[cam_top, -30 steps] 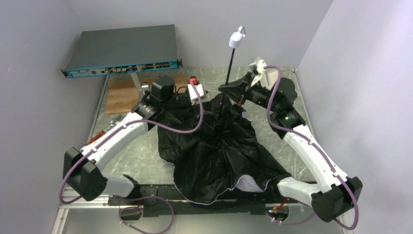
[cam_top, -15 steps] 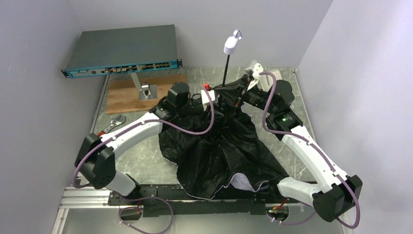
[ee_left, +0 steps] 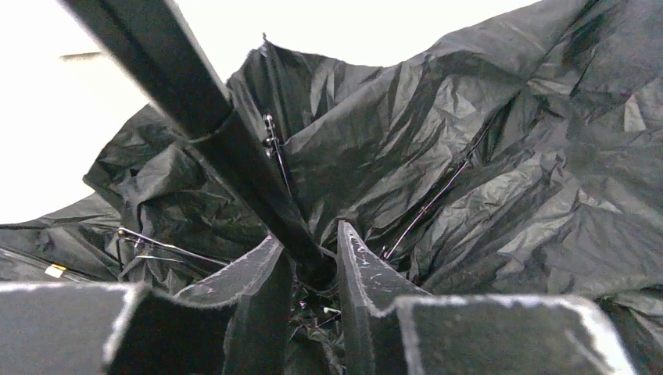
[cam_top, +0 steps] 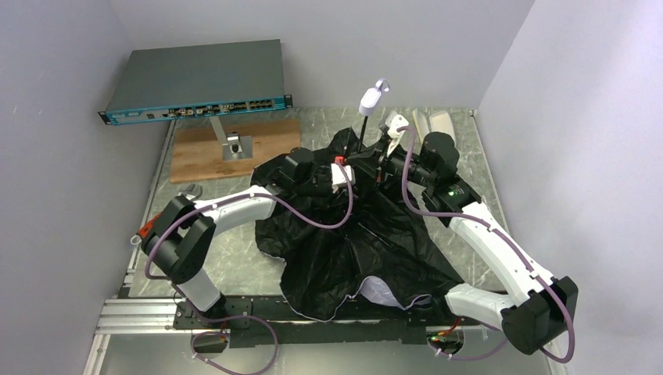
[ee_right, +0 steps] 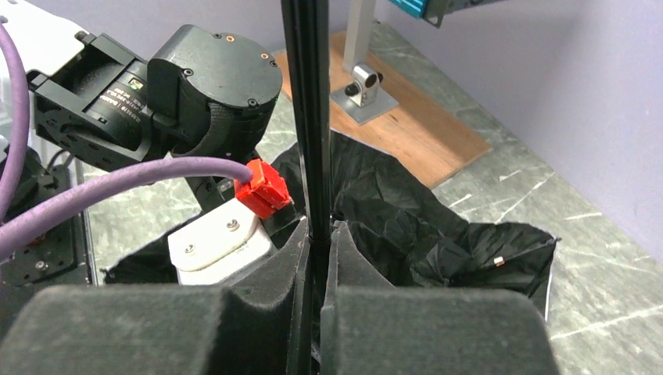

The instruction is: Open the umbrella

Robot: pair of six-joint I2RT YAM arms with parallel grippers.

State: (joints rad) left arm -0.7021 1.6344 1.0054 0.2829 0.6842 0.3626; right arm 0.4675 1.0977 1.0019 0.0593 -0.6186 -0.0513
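Umbrella (cam_top: 352, 234) sits upside down on the middle of the grey marbled counter (cam_top: 234, 258), its black inner cloth crumpled and spread from the centre to the near edge, where a sliver of the pale outer side peeks out. The thin black shaft (cam_top: 363, 129) rises from the cloth and leans toward the far edge, with the small white handle (cam_top: 372, 97) at its top. Both arms reach in to the shaft from either side. The right gripper (cam_top: 375, 158) grips it partway up; in its own wrist view the two foam pads are pressed together on the shaft (ee_right: 309, 117), with no gap to be seen around the rod. The left gripper (cam_top: 346, 170) sits lower, just beside the right one – in its wrist view the fingers (ee_left: 266, 273) are drawn in close on either side of the shaft's foot, hugging it where the thin metal ribs (ee_left: 430, 207) fan out under the cloth. A purple cable (ee_right: 117, 187) ending in a red plug (ee_right: 262, 191) runs across the left wrist. At the far left corner a flat grey rack unit (cam_top: 195, 78) with a blue front is held up above the counter on a short metal post (cam_top: 232, 142) that stands on a wooden board.
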